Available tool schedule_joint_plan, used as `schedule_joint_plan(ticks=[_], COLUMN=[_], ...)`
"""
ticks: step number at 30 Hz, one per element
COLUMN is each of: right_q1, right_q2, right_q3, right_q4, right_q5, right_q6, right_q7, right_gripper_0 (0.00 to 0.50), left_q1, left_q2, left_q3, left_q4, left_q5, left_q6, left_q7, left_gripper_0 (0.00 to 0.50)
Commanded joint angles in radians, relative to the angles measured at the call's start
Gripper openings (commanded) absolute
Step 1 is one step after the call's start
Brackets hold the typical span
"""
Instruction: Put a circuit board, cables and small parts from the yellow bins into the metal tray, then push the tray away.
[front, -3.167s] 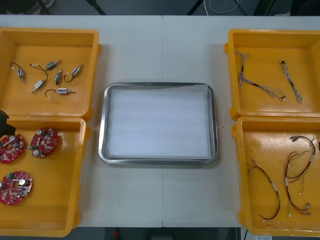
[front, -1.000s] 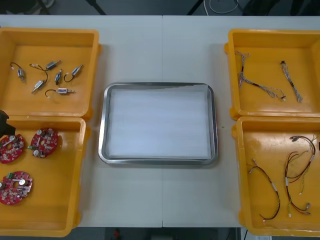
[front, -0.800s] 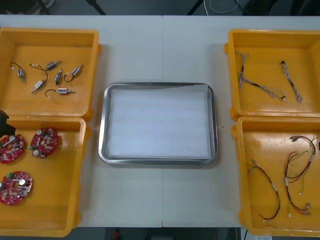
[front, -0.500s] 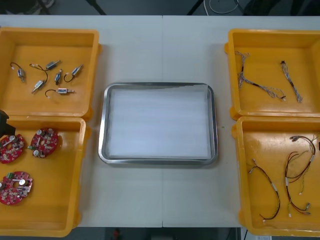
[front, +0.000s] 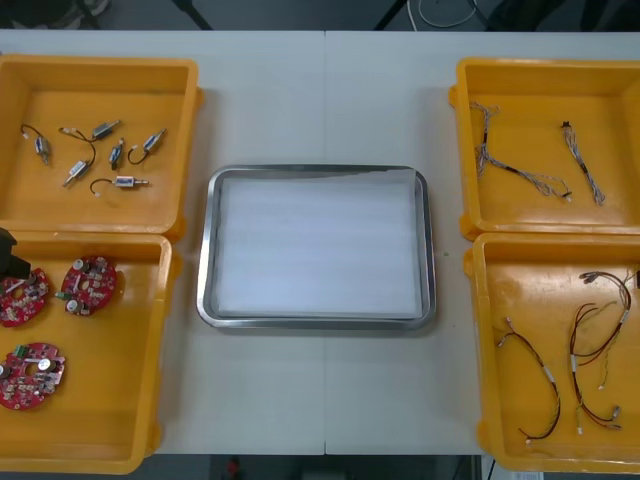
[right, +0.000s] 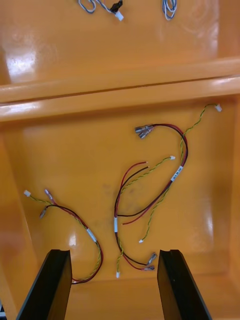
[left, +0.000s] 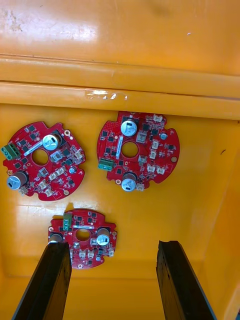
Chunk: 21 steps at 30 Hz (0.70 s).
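My left gripper (left: 112, 245) hangs open over the near left yellow bin (front: 120, 420), which holds three round red circuit boards (front: 90, 285). In the left wrist view the nearest board (left: 82, 237) lies just beyond the fingertips, close to one finger, and two more boards (left: 137, 150) lie farther on. My right gripper (right: 114, 252) is open above the near right yellow bin (front: 490, 350), over red and yellow cables (right: 150, 190). The metal tray (front: 205, 250), white inside, sits between the bins with nothing in it.
The far left bin (front: 185, 120) holds several small metal parts (front: 100, 155). In the far right bin (front: 465, 130) lie thin twisted cables (front: 515, 170). Open table stretches before and beyond the tray. A black part of the left arm (front: 12, 255) shows at the left edge.
The black part of the left arm at the left edge has crept slightly farther into the front view. Boards, cables, parts and tray lie where they were.
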Motion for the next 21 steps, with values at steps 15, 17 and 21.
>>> schedule_joint_plan(ticks=[15, 17, 21], right_q1=[0.062, 0.062, 0.06], right_q2=[-0.009, -0.009, 0.003], right_q3=[-0.04, -0.035, -0.015], right_q4=[0.169, 0.195, 0.259], right_q5=[0.077, 0.093, 0.139], right_q6=[-0.09, -0.119, -0.202], right_q7=[0.045, 0.045, 0.043], right_gripper_0=[0.498, 0.496, 0.495], left_q1=[0.092, 0.101, 0.113], left_q2=[0.156, 0.162, 0.17], left_q3=[0.051, 0.051, 0.049], left_q4=[0.137, 0.163, 0.234], left_q5=[0.094, 0.095, 0.103], left_q6=[-0.221, -0.247, -0.305], left_q7=[-0.239, -0.268, -0.339], left_gripper_0=[0.5, 0.5, 0.5])
